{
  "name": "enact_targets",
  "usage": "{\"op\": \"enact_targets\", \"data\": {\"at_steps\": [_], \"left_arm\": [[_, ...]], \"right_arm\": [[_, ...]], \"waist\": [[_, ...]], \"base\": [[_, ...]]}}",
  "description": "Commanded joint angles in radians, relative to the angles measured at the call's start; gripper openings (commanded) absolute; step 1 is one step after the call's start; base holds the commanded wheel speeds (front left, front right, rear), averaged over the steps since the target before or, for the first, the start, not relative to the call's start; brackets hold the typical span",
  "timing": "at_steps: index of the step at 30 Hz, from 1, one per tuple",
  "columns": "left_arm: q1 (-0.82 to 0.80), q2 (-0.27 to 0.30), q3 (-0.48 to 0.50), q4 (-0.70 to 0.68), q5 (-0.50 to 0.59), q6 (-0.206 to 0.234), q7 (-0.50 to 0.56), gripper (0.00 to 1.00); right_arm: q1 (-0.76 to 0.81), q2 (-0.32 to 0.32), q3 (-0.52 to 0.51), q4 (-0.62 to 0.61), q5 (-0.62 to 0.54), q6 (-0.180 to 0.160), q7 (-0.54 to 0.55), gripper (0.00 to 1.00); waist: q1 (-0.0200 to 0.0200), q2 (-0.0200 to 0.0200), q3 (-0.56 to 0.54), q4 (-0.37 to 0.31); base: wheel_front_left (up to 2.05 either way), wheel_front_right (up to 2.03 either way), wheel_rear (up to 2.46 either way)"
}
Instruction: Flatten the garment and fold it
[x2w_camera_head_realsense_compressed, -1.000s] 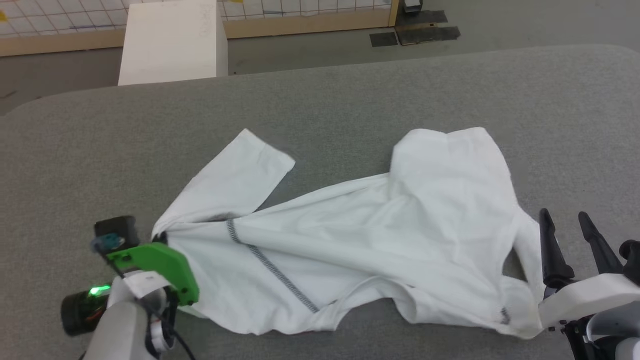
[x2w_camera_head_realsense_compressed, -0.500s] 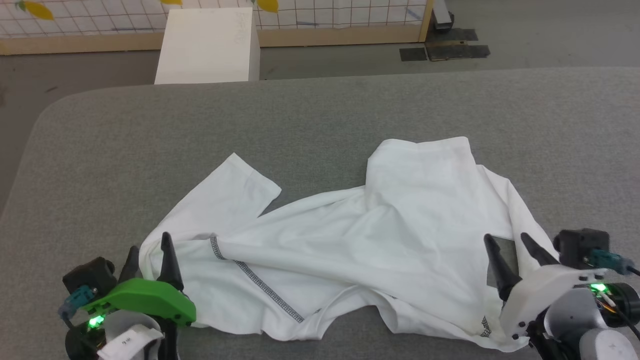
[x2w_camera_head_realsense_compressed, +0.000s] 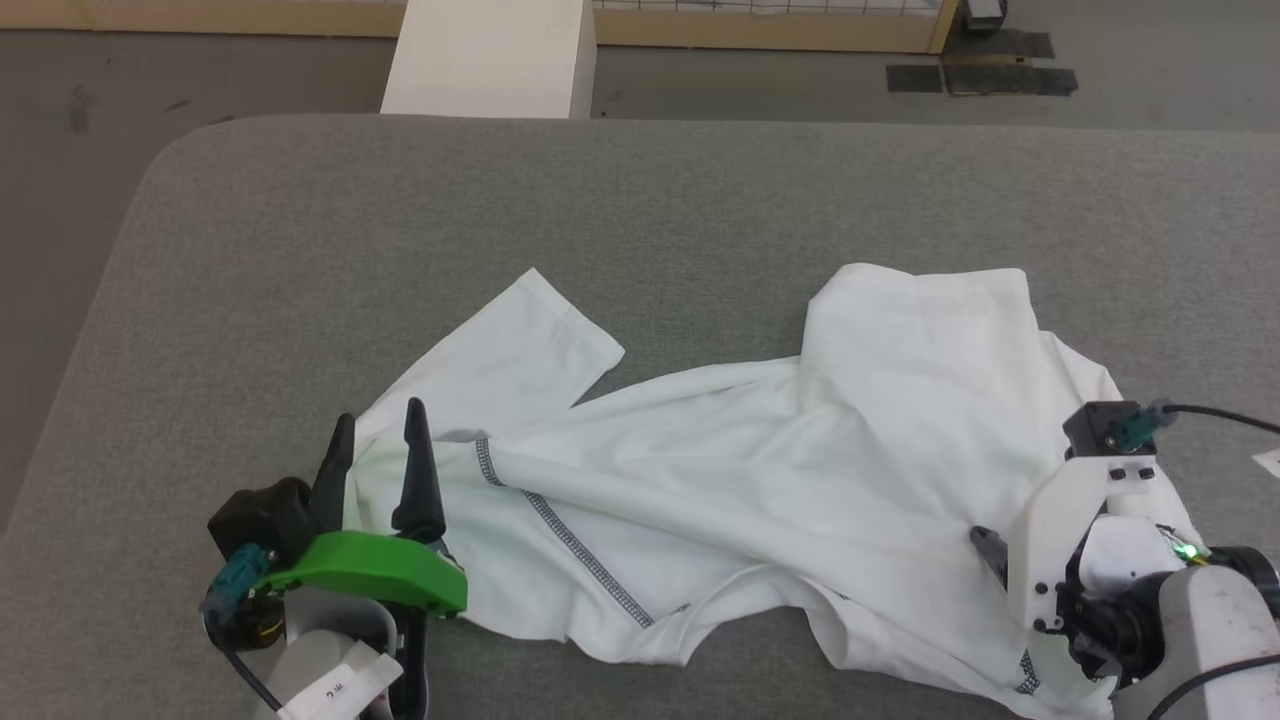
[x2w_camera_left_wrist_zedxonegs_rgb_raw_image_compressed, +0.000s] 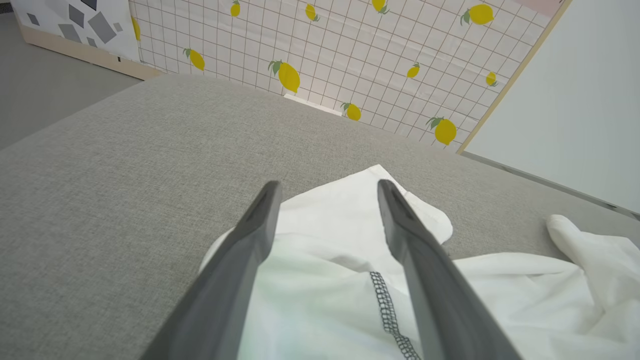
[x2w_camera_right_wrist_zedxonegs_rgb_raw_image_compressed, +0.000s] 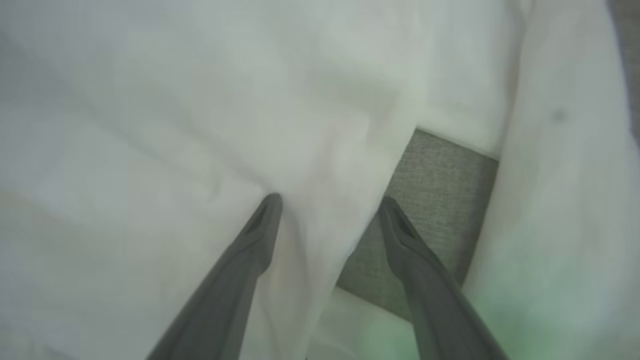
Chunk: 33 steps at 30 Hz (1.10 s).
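The white garment lies crumpled and stretched sideways across the grey table. One sleeve points to the far left, and a dark zigzag seam runs diagonally near its left end. My left gripper stands open over that left shoulder with nothing between its fingers. In the left wrist view the left gripper straddles the garment beside the seam. My right gripper is open and tipped down over the garment at a fabric edge. One of its fingertips shows at the lower right.
A white box stands on the floor beyond the table's far edge, with dark mats to its right. The table's rounded left corner is at the far side. A lemon-patterned grid wall stands behind.
My left gripper has opened and let go of the bunched shoulder, its fingers now over the fabric. The right gripper has tipped down onto the garment. The head camera has shifted.
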Motion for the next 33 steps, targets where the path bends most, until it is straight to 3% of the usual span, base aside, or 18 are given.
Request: {"op": "enact_targets", "data": {"at_steps": [1,2,3,4,12,21,27,28,29,33], "left_arm": [[-0.013,-0.005,-0.007,0.003,0.010,-0.005,-0.007,1.00],[-0.014,-0.007,-0.009,0.002,0.010,-0.003,-0.008,1.00],[-0.015,-0.008,-0.012,0.000,0.010,-0.001,-0.008,1.00],[-0.017,-0.010,-0.011,-0.006,0.010,0.001,-0.008,1.00],[-0.044,-0.014,-0.002,-0.023,0.017,-0.005,-0.009,1.00],[-0.099,-0.016,-0.056,-0.038,-0.012,0.002,-0.009,1.00],[-0.121,-0.016,-0.086,-0.044,-0.027,0.017,-0.009,1.00],[-0.123,-0.016,-0.087,-0.045,-0.029,0.018,-0.009,1.00],[-0.124,-0.016,-0.086,-0.044,-0.029,0.018,-0.009,1.00],[-0.115,-0.016,-0.077,-0.045,-0.026,0.022,-0.009,1.00]], "right_arm": [[-0.016,0.003,0.005,0.024,0.022,-0.001,0.037,0.85],[-0.023,0.003,0.009,0.028,0.031,-0.001,0.050,0.44],[-0.034,0.003,0.019,0.025,0.033,-0.001,0.055,0.11],[-0.049,0.003,0.028,0.017,0.024,-0.001,0.049,0.00],[-0.279,-0.074,0.065,-0.005,-0.073,-0.001,-0.159,0.00],[-0.616,-0.183,0.130,0.213,-0.142,-0.001,-0.396,0.00],[-0.725,-0.192,0.153,0.389,-0.143,-0.001,-0.423,0.00],[-0.732,-0.188,0.152,0.413,-0.137,-0.001,-0.426,0.58],[-0.734,-0.185,0.151,0.425,-0.133,-0.001,-0.428,1.00],[-0.719,-0.180,0.151,0.459,-0.104,-0.001,-0.473,1.00]], "waist": [[0.0000,0.0000,0.027,0.028],[0.0000,0.0000,0.030,0.032],[0.0000,0.0000,0.035,0.036],[0.0000,0.0000,0.041,0.039],[0.0000,0.0000,0.088,0.050],[0.0000,0.0000,0.160,0.100],[0.0000,0.0000,0.193,0.128],[0.0000,0.0000,0.195,0.130],[0.0000,0.0000,0.195,0.130],[0.0000,0.0000,0.182,0.119]], "base": [[0.00,0.00,0.00],[0.00,0.00,0.00],[0.00,0.00,0.00],[0.00,0.00,0.00],[0.00,0.00,0.00],[0.00,0.00,0.00],[0.00,0.00,0.00],[0.00,0.00,0.00],[0.00,0.00,0.00],[0.00,0.00,0.00]]}}
